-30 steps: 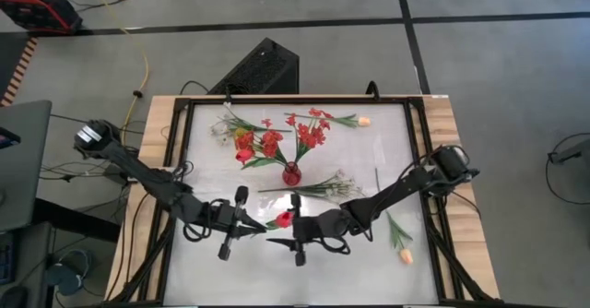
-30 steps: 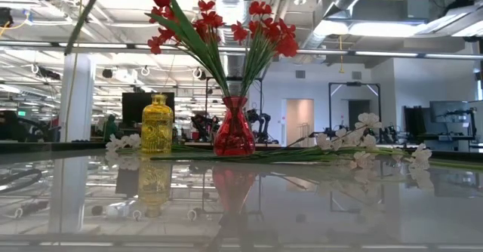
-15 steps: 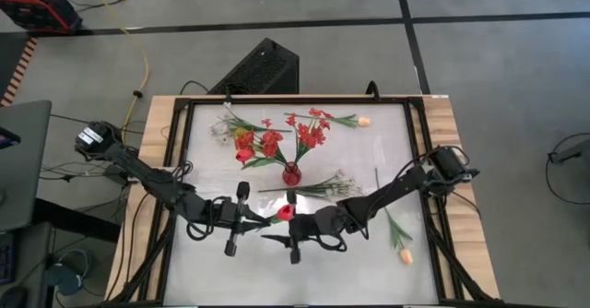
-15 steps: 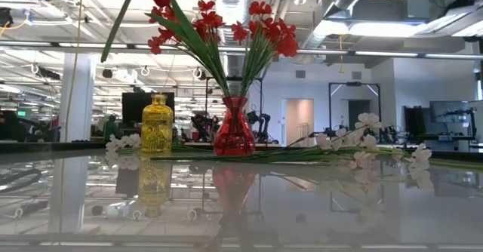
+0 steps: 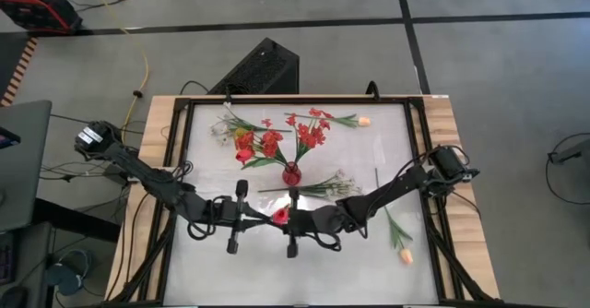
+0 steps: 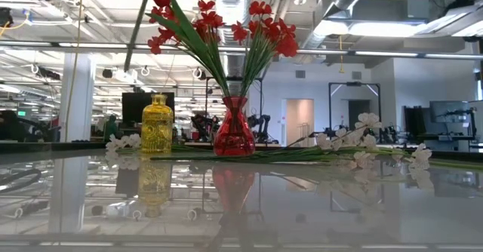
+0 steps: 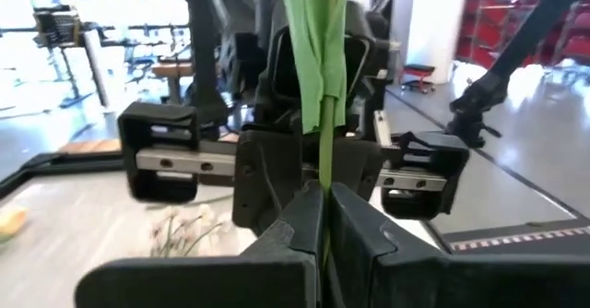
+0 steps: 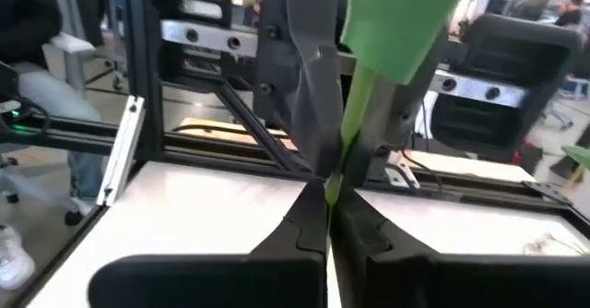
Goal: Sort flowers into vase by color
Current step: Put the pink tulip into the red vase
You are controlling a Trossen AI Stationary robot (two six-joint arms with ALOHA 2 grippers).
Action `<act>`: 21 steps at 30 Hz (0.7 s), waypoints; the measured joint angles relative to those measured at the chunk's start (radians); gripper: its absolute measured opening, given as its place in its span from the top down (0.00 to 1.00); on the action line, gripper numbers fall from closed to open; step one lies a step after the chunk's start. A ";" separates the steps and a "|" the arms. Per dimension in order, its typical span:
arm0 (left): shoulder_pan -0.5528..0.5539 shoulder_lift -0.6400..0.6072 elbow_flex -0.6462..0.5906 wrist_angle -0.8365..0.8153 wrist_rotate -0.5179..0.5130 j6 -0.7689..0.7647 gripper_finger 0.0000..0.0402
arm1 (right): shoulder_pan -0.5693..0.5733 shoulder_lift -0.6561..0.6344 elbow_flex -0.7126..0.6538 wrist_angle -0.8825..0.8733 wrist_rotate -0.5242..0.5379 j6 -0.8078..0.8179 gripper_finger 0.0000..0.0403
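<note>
A red tulip (image 5: 278, 216) is gripped mid-air by both the left pincer (image 5: 261, 219) and right pincer (image 5: 293, 220), clamped on its stem. Red clusters are already placed in the red vase (image 5: 291, 173); white sprays (image 5: 323, 186) and peach tulips (image 5: 404, 254) remain on the worktop (image 5: 369, 271).

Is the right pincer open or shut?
Shut: the right pincer has its fingers pressed together on the red tulip's green stem.

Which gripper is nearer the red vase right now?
Right. The right gripper sits just in front of the red vase, nearly in line with it; the left gripper is beside it, farther to the left. Both are shut on the red tulip's stem.
</note>
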 joint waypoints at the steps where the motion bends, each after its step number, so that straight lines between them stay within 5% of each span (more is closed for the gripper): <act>1: -0.002 0.000 0.000 -0.017 -0.016 0.002 0.98 | 0.002 -0.004 0.000 -0.018 0.013 0.012 0.94; 13: -0.056 -0.126 0.000 -0.344 -0.124 -0.047 0.72 | 0.063 -0.192 -0.061 -0.330 0.284 0.126 0.94; 21: -0.086 -0.183 -0.002 -0.570 -0.155 -0.171 0.68 | -0.068 -0.314 -0.199 -0.266 0.277 0.128 0.94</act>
